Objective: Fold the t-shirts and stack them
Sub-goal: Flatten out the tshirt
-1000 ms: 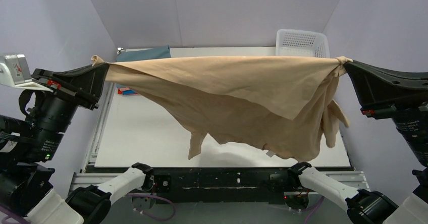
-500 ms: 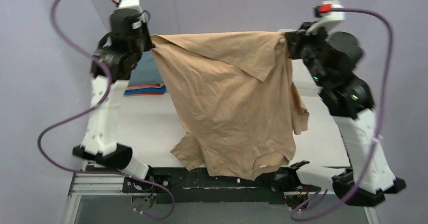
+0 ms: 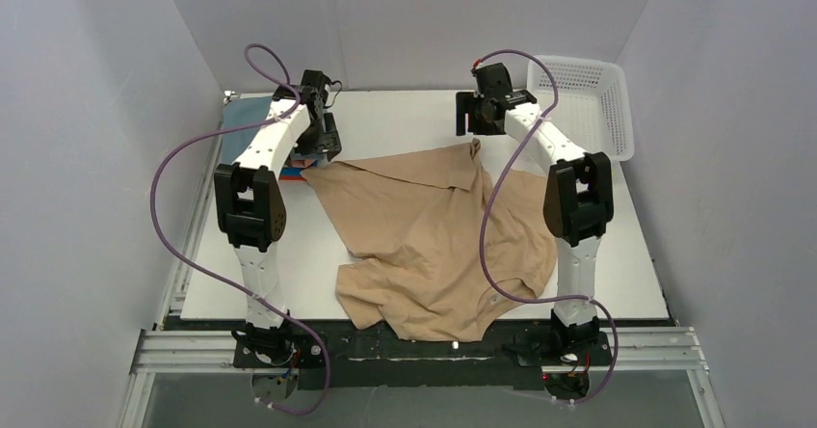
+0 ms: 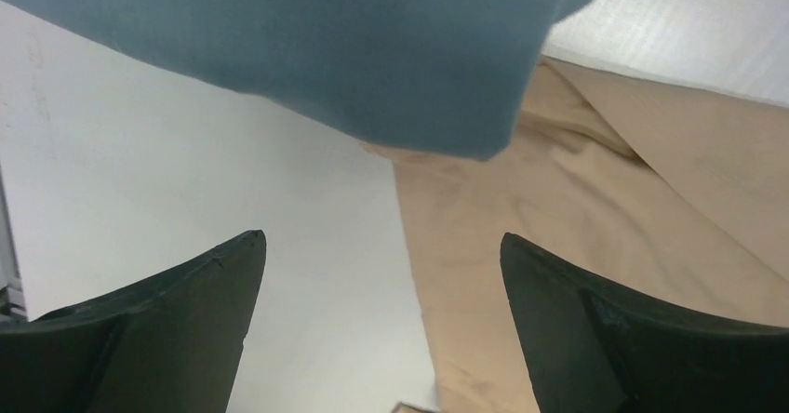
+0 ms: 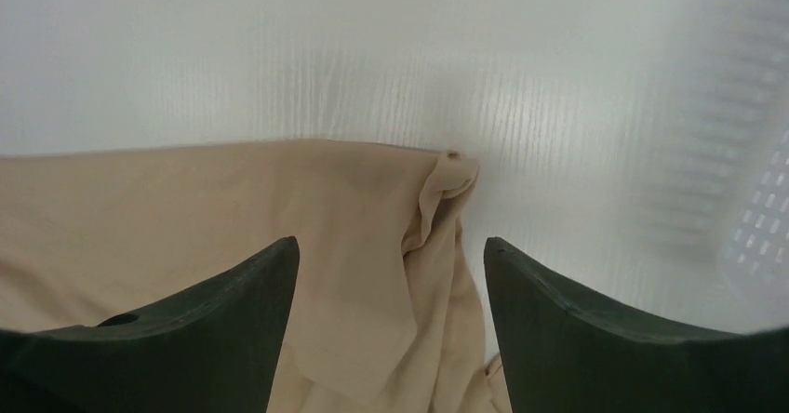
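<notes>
Left gripper (image 4: pixel 381 246) and right gripper (image 5: pixel 391 246) both open, empty. Tan-beige cloth t-shirt (image 3: pixel 424 226) lies rumpled, unfolded on white table (image 3: pixel 250 254); dusty grey-blue folded shirt (image 4: pixel 372 50) looks already stacked far-left.

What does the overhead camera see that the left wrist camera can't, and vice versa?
Only overhead: the whole tan t-shirt rumpled on the table, the right arm, the white basket in the far right corner. Only the left wrist: that the left gripper is open and empty, seen close. Both: the tan t-shirt, the grey-blue shirt, the white table.
</notes>
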{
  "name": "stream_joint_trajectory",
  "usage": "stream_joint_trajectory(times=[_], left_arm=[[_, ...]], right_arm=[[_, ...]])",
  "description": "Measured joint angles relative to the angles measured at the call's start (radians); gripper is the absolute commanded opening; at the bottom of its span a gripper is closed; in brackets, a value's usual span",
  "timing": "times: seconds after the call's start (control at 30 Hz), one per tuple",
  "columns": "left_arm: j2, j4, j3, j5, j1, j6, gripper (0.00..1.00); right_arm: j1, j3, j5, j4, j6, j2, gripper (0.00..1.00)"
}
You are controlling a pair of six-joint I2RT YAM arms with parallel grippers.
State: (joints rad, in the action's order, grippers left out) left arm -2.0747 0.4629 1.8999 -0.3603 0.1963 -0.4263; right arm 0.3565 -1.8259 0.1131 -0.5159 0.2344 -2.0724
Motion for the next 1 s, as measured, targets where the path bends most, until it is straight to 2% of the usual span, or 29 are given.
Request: stream_joint_trajectory(times=[0.13,0.23,0.4,0.5,0.57,0.77,0.9,1.0], left_arm=[[0.053,0.000,0.000,0.088,0.002,-0.014,0.98],[0.135,-0.033,-0.034,0.220,0.003,-0.011,0.98],[0.269,-0.128,-0.180,0.433,0.022,-0.008,0.98],[0.253,-0.169,-0.227,0.501,0.051,-0.008,0.98],[0.212,-0.185,-0.239,0.529,0.068,-0.009,0.98],[0.042,-0.216,-0.241,0.571,0.108,-0.020,0.98],[-0.032,-0.229,-0.260,0.582,0.114,-0.034,0.98],[-0.022,-0.242,-0.327,0.589,0.114,-0.051,0.98]], right_arm=[[-0.002,-0.029,-0.014,-0.063,0.015,-0.006,0.84],[-0.001,0.096,-0.024,-0.059,0.053,0.130,0.85],[0.005,0.546,-0.072,-0.046,0.166,0.582,0.87],[0.009,0.800,-0.126,-0.027,0.246,0.812,0.87],[0.012,0.935,-0.154,-0.029,0.291,0.891,0.88],[0.013,1.189,-0.226,-0.011,0.389,0.922,0.87],[0.013,1.212,-0.246,0.039,0.419,0.844,0.87],[0.011,1.162,-0.251,0.061,0.433,0.747,0.87]])
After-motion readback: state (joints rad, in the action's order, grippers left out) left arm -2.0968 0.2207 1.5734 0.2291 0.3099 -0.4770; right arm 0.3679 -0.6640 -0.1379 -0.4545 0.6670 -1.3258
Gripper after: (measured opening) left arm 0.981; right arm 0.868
